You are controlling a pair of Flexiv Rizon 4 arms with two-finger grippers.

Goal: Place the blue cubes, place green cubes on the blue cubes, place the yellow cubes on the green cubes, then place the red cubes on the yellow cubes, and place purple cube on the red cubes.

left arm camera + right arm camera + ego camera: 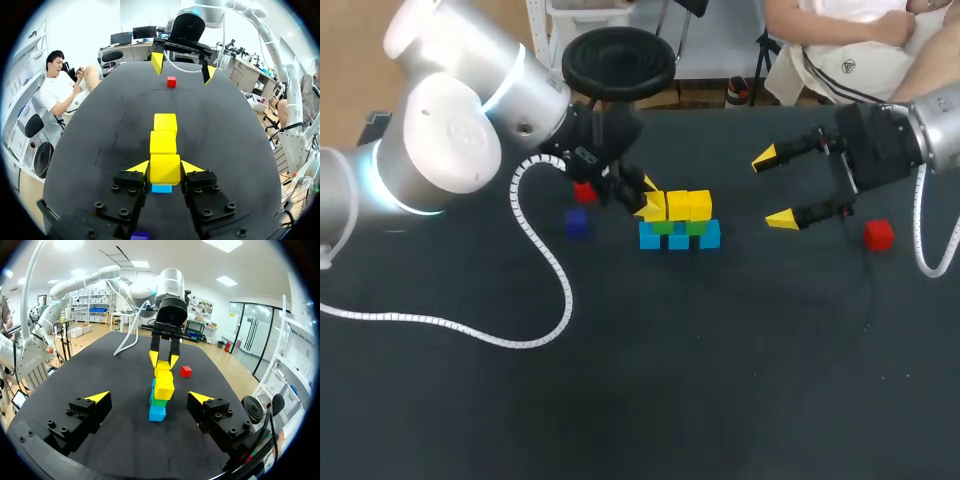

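Yellow cube (164, 170) pinched in left claw (165, 167) (over blue cube (161, 188)) | right claw (149, 397) spread

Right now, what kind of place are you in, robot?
Most likely a robot lab's test bench. My left arm and right arm hang over a black table, and the left arm's jaws grip a yellow cube on a little wall of blue, green and yellow cubes.
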